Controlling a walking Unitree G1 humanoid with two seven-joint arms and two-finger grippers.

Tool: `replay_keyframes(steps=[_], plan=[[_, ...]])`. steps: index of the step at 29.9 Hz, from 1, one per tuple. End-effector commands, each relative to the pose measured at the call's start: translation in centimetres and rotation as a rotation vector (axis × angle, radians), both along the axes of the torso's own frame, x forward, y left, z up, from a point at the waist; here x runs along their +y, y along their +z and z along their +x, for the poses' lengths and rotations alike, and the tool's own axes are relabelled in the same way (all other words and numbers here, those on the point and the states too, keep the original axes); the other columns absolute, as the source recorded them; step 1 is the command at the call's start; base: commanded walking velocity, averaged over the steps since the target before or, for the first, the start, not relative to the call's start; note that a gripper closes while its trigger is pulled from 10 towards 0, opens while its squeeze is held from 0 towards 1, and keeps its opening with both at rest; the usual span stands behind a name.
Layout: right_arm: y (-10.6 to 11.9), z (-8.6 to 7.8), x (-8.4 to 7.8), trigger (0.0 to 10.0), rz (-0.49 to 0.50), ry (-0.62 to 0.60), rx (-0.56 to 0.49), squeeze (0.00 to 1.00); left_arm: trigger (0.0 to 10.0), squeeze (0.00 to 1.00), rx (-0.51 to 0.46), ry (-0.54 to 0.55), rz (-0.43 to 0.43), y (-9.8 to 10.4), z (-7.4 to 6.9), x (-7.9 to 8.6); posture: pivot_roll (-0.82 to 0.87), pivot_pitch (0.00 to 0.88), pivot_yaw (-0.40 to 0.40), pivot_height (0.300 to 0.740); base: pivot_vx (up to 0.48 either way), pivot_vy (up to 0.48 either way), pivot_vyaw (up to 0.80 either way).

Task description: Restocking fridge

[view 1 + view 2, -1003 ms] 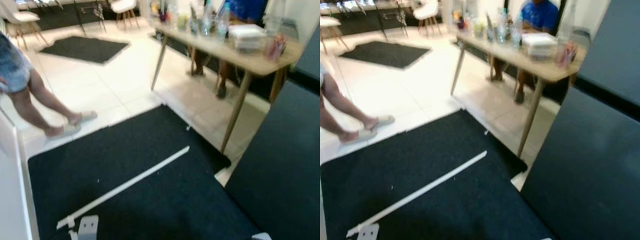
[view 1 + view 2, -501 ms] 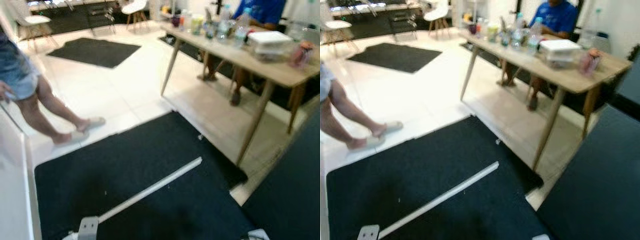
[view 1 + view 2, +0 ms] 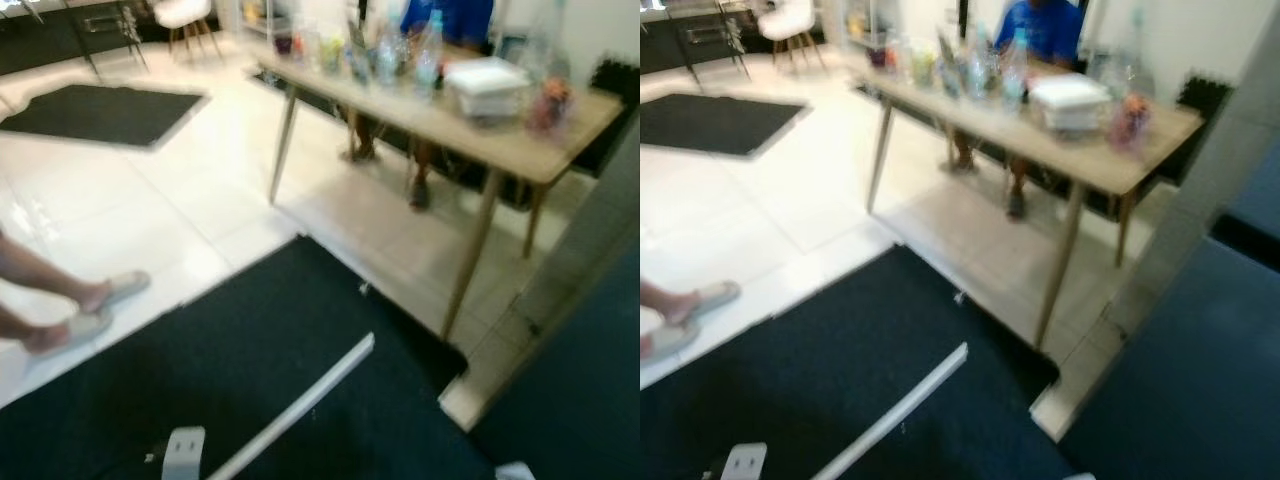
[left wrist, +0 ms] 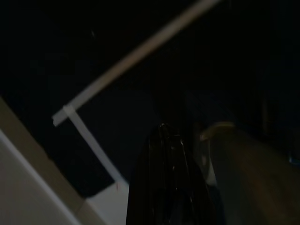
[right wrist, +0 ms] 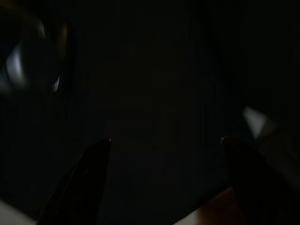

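Right gripper hanging low in shade, two black fingers spread apart over dark; left gripper hanging idle above black floor mat, fingers' state impossible to tell; white strip across mat; beyond, light wooden table crowded with plastic bottles; fridge not made out
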State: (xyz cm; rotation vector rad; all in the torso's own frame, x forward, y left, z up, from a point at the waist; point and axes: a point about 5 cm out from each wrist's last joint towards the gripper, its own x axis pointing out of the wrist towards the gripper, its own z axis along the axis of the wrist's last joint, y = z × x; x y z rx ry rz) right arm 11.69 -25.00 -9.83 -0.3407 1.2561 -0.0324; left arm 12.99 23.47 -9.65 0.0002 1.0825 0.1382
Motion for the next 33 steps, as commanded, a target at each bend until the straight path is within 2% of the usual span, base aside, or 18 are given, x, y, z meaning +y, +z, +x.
replay_keyframes(steps=[1,16,18,26,33], plan=[[-0.2,0.0,0.6,10.0,0.009,0.012,0.006,0.0,10.0,0.0,0.038,0.001,-0.008,-0.4,-1.1,-0.3,-0.04,0.0,-0.022,0.74,0.371,0.0,0.0],[0.0,1.0,1.1,10.0,0.009,0.029,-0.001,0.0,10.0,0.0,0.033,-0.018,-0.019,-0.5,-0.7,-1.0,-0.05,0.0,-0.026,0.74,0.367,0.0,0.0],[0.0,1.0,1.1,10.0,0.011,0.034,0.003,0.0,10.0,0.0,0.033,-0.019,-0.019,-0.5,-0.7,-1.0,-0.05,0.0,-0.026,0.74,0.349,0.0,-0.76],[-0.1,0.5,0.7,10.0,0.005,0.04,0.015,0.0,10.0,0.0,0.039,-0.025,-0.018,-0.5,-0.8,-1.0,-0.05,0.0,-0.027,0.74,0.346,0.0,-0.76],[-0.1,-0.9,-0.5,10.0,-0.004,0.021,0.026,0.0,10.0,0.0,0.044,-0.026,-0.017,-0.5,-1.0,-0.9,-0.05,0.0,-0.029,0.74,0.339,0.0,-0.23]])
